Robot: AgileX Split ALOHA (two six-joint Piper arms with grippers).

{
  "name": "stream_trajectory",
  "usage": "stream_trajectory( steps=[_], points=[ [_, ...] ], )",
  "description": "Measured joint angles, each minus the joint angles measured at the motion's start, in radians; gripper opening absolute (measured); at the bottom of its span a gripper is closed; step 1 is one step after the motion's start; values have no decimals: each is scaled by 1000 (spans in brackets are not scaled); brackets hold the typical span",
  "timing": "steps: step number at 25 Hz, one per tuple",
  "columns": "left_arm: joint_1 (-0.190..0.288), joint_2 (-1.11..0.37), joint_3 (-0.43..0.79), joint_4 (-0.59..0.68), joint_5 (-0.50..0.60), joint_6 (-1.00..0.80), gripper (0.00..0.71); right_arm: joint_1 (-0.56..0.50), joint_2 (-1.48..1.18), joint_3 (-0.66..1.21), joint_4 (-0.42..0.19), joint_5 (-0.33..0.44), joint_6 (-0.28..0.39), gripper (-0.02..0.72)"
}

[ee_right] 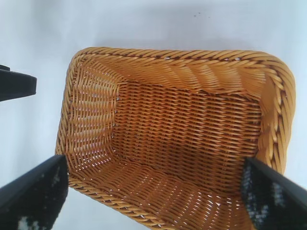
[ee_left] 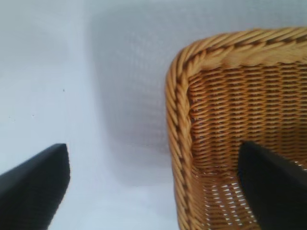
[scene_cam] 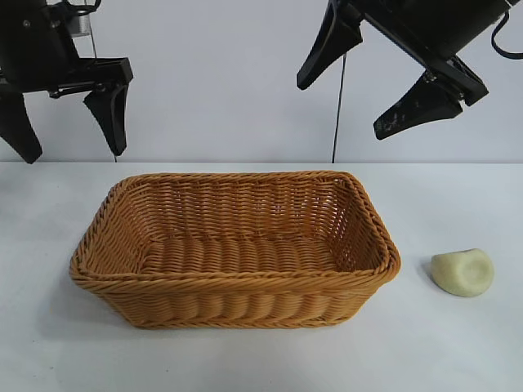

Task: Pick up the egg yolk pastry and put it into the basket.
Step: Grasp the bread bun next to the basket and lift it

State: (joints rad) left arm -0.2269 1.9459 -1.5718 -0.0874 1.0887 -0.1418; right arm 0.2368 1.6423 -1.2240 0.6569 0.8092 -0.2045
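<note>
The egg yolk pastry [scene_cam: 463, 271], a small pale cream-yellow lump with a dent on top, lies on the white table just right of the basket [scene_cam: 237, 282]. The woven golden-brown basket stands mid-table with nothing inside. My right gripper [scene_cam: 341, 110] hangs high above the basket's far right part, open and holding nothing; its wrist view looks down into the basket [ee_right: 182, 55] between the spread fingers of the gripper [ee_right: 153, 162]. My left gripper [scene_cam: 73, 151] hovers open and holding nothing above the basket's far left corner [ee_left: 180, 120]. Neither wrist view shows the pastry.
The white table [scene_cam: 458, 351] runs around the basket on all sides, with a pale wall behind. A thin dark cable [scene_cam: 337, 114] hangs down the wall behind the right arm. One finger of the left gripper [ee_right: 14, 86] shows at the edge of the right wrist view.
</note>
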Motion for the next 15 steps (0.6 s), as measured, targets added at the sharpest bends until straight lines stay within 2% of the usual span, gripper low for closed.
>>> stream_trajectory(
  steps=[8, 15],
  points=[
    [137, -2, 0, 66, 48, 32, 678, 0, 0, 0, 0, 0, 0, 695],
    [152, -15, 1, 130, 116, 46, 678, 0, 0, 0, 0, 0, 0, 695]
  ],
)
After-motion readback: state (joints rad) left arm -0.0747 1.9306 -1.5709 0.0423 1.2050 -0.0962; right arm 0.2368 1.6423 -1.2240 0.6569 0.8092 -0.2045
